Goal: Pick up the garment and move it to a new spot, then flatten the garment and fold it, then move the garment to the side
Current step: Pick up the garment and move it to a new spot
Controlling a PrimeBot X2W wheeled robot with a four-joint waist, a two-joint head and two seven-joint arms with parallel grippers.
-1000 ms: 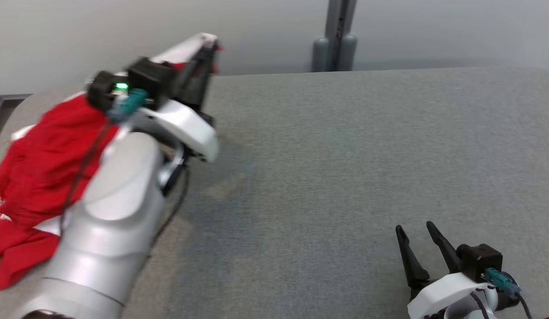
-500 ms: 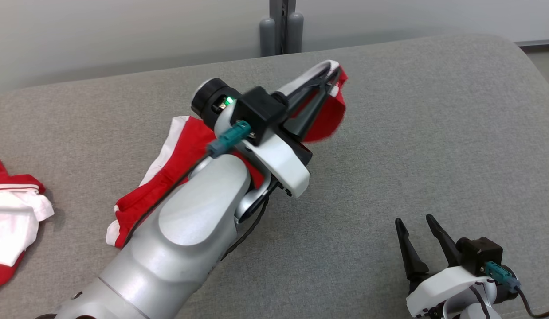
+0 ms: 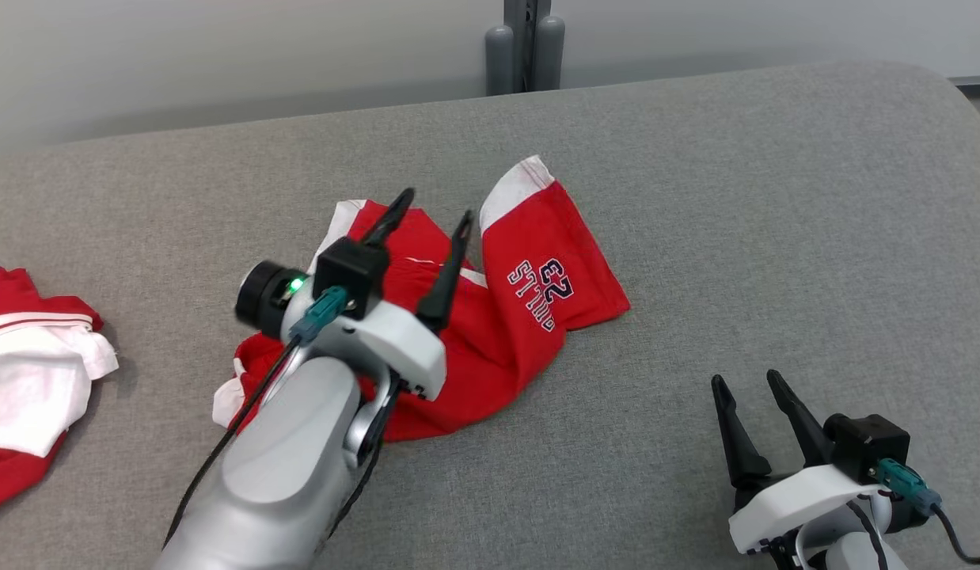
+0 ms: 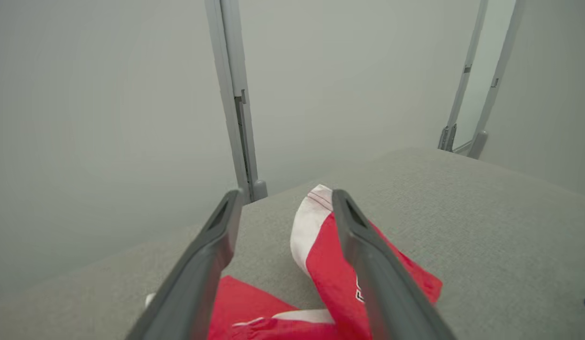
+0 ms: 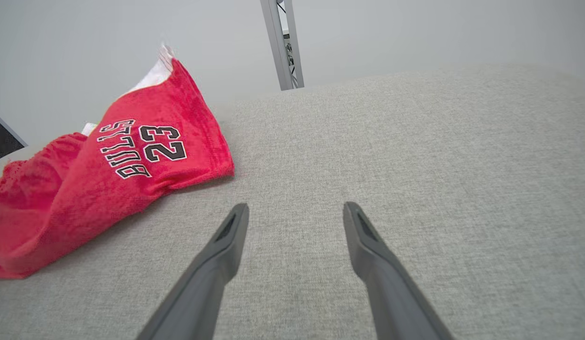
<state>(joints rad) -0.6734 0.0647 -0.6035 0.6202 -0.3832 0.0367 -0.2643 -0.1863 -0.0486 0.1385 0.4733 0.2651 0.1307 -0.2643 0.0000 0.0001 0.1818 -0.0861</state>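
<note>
Left tool [image 3: 436, 204]: fingers spread, nothing between them. It hangs over the bunched middle of the garment [image 3: 537, 261]. In its own wrist view the tool [image 4: 287, 196] frames the white-hemmed leg of the garment [image 4: 323, 264], with open air between the fingers.

Right tool [image 3: 747, 380]: spread too, and empty. It sits low by the near edge of the desk [image 3: 775, 198], toward the right corner and well apart from the cloth. Its wrist view shows the tool [image 5: 296, 207] over bare grey desk, with the garment [image 5: 132, 156] off to one side.

Garment: red shorts, "BULLS 23" lettering facing up. It lies loose around mid-desk, a little left of centre.
- One leg points toward the far edge and lies fairly smooth.
- The rest is rumpled and heaped under your left forearm, so you cannot see how that part lies.

Another red and white cloth [image 3: 31, 372] sits at the left edge, apart from the shorts.

Progress, as a judgement:
- The garment rests on open desk with no tool on it, so treat the pick-up and relocation as done.
- Flattening is not yet begun, since the waist end is crumpled.
- Folding and the final shift aside remain.
- You likely need both tools on opposite ends to spread it.
</note>
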